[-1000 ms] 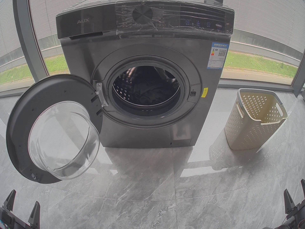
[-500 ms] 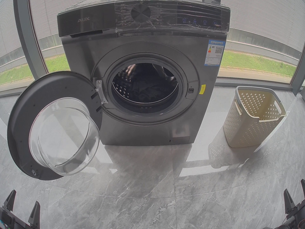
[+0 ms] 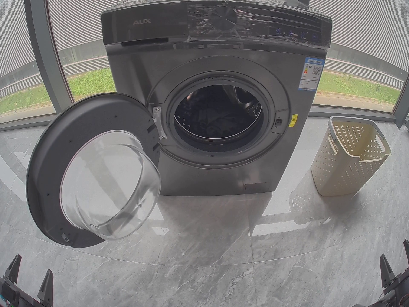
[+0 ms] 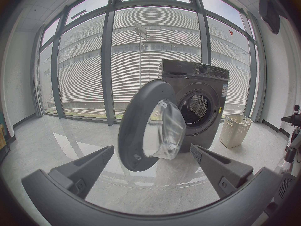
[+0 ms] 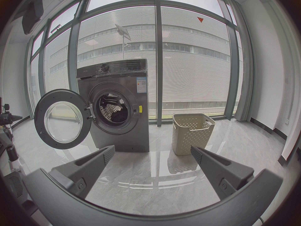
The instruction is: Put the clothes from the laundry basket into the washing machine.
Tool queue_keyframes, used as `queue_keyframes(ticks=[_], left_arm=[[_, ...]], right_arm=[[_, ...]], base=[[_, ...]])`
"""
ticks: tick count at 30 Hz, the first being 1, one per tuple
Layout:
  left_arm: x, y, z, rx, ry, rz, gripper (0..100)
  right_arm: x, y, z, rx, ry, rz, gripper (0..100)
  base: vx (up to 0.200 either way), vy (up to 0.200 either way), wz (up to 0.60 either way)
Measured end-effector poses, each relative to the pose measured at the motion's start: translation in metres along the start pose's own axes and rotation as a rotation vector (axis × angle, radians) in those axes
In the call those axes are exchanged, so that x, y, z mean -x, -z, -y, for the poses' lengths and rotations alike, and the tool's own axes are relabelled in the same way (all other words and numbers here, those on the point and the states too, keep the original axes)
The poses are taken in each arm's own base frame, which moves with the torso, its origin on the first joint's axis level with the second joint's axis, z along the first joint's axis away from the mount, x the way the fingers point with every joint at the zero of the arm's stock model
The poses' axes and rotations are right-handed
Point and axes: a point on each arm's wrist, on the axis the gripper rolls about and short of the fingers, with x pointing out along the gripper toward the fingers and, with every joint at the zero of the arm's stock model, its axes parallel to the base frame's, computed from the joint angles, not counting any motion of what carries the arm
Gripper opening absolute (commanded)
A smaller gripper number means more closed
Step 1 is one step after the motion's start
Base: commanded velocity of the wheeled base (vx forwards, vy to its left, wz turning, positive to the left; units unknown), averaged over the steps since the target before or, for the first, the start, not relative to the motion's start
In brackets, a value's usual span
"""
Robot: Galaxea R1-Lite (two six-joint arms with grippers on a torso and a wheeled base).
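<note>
Far ahead of left claw (image 3: 33, 264) and right claw (image 3: 395, 252), both released: laundry basket (image 3: 341, 173) beside washing machine (image 3: 132, 71), clothes (image 3: 213, 126) inside.

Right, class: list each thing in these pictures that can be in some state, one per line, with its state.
Washing machine door: swung wide open.
Drum: holds dark clothes.
Laundry basket: upright on the floor, looks empty.
Control panel: indicators lit.
Left gripper: open, holding nothing.
Right gripper: open, holding nothing.
</note>
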Motion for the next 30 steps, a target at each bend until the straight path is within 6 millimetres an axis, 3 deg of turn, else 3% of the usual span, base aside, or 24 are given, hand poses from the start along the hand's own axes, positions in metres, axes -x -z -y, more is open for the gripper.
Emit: queue_keyframes(ticks=[3,9,21,30], left_arm=[[0.0000,0.0000,0.0000,-0.002,0.001,0.000,100],[0.0000,0.0000,0.0000,-0.001,0.002,0.000,100],[-0.0001,0.0000,0.0000,-0.005,0.001,-0.001,100],[-0.0001,0.0000,0.0001,-0.011,0.005,-0.001,100]], right_arm=[[0.0000,0.0000,0.0000,0.000,0.000,0.000,100],[0.0000,-0.0001,0.0000,0.000,0.000,0.001,100],[-0.0001,0.0000,0.0000,0.000,0.000,-0.001,100],[-0.0001,0.0000,0.0000,0.000,-0.001,-0.001,100]], base=[[0.000,0.000,0.00],[-0.200,0.000,0.00],[0.000,0.000,0.00],[0.000,0.200,0.00]])
